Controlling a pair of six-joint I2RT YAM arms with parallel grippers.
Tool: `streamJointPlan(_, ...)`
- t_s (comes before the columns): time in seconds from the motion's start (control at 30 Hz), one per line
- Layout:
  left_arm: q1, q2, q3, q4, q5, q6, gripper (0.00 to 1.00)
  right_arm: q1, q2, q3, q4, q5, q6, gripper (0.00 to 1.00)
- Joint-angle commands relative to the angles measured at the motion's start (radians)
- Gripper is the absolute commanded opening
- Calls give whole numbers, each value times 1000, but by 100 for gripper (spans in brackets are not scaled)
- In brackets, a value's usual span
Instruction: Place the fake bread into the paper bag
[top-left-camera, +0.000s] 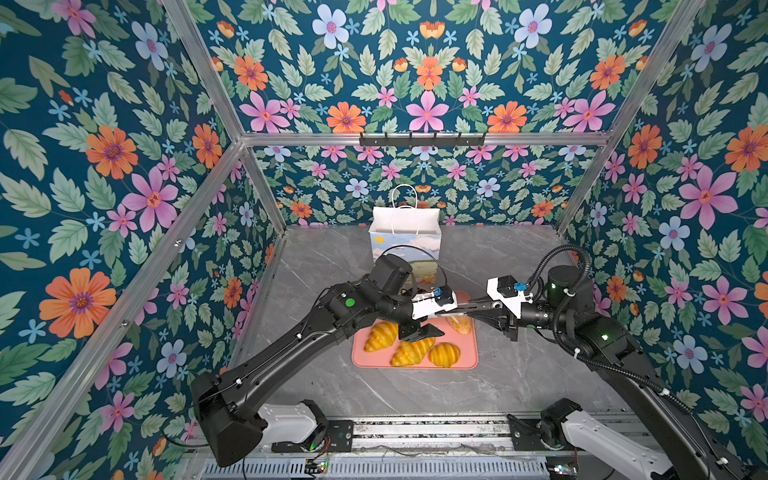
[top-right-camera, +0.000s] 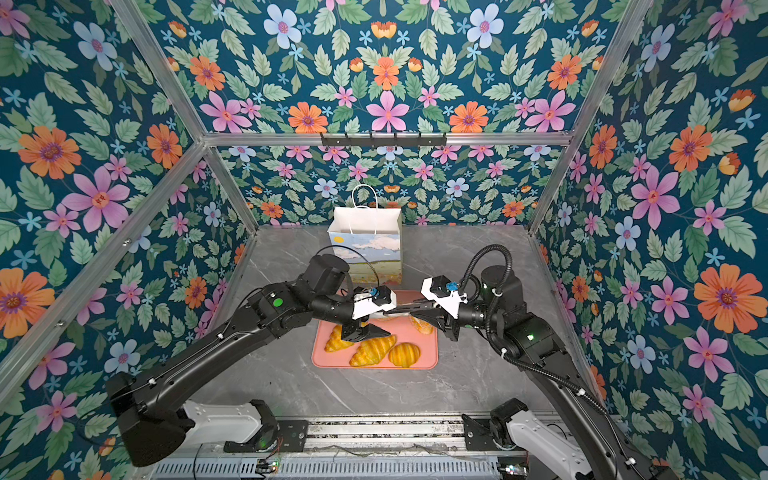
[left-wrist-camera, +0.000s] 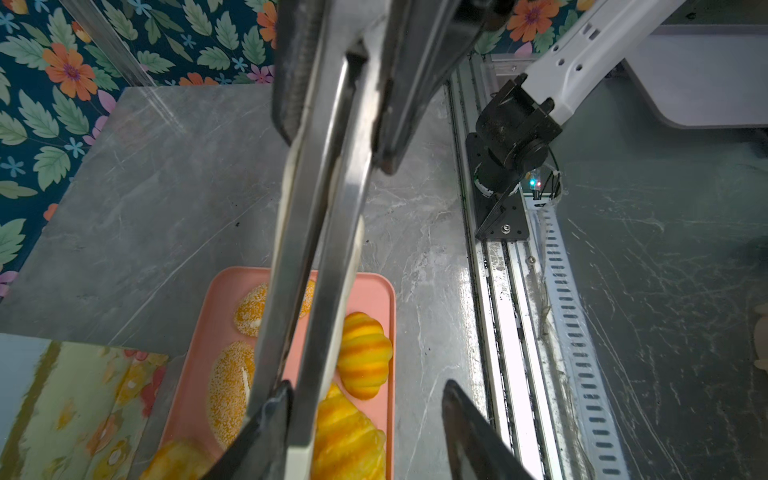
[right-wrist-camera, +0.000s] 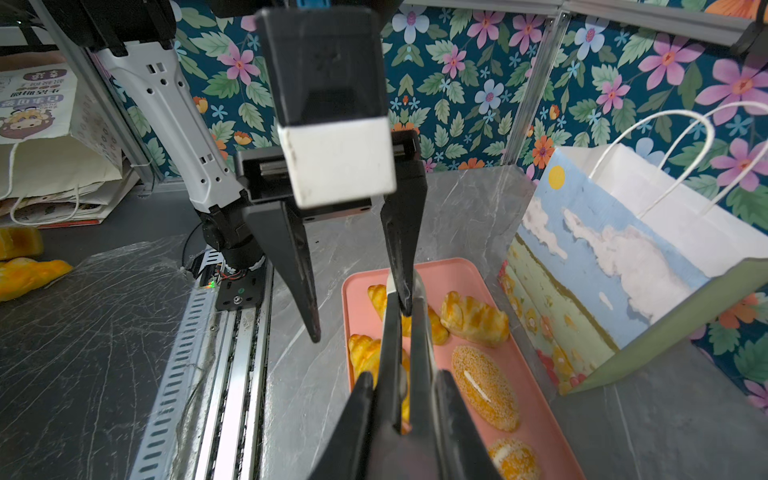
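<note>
The bread (top-left-camera: 411, 351) is lying on the pink tray (top-left-camera: 468, 349), directly beneath both grippers, with the bag (top-left-camera: 405, 226) standing just behind. The right gripper (right-wrist-camera: 405, 388) is clenching metal tongs (left-wrist-camera: 324, 232), which are pointing lengthwise across at the released left gripper (right-wrist-camera: 360, 322), so the right arm is probably reaching first.

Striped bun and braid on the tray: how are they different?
The striped bun is round with orange stripes; the braid is long and twisted. The bun lies on the robot side of the tray; the braid lies near the bag. Both are glossy yellow.
</note>
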Motion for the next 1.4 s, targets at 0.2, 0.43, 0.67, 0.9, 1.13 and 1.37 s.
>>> streamJointPlan(0.2,109,43,41,33,151,4,73,3,-2,-4,-41,-153,18,0)
streamJointPlan(0.43,107,138,92,-73,356,74,69,3,-18,-22,3,-158,40,0)
streamJointPlan(0.67,107,119,92,-148,395,128,70,3,-22,-29,3,-128,40,0)
streamJointPlan(0.9,105,157,60,-134,365,92,69,4,-31,-37,57,-112,80,0)
streamJointPlan(1.13,98,187,85,-126,354,77,49,2,-45,-52,100,-133,122,0)
streamJointPlan(1.37,99,209,141,-222,324,102,19,4,-63,-71,85,-136,149,23)
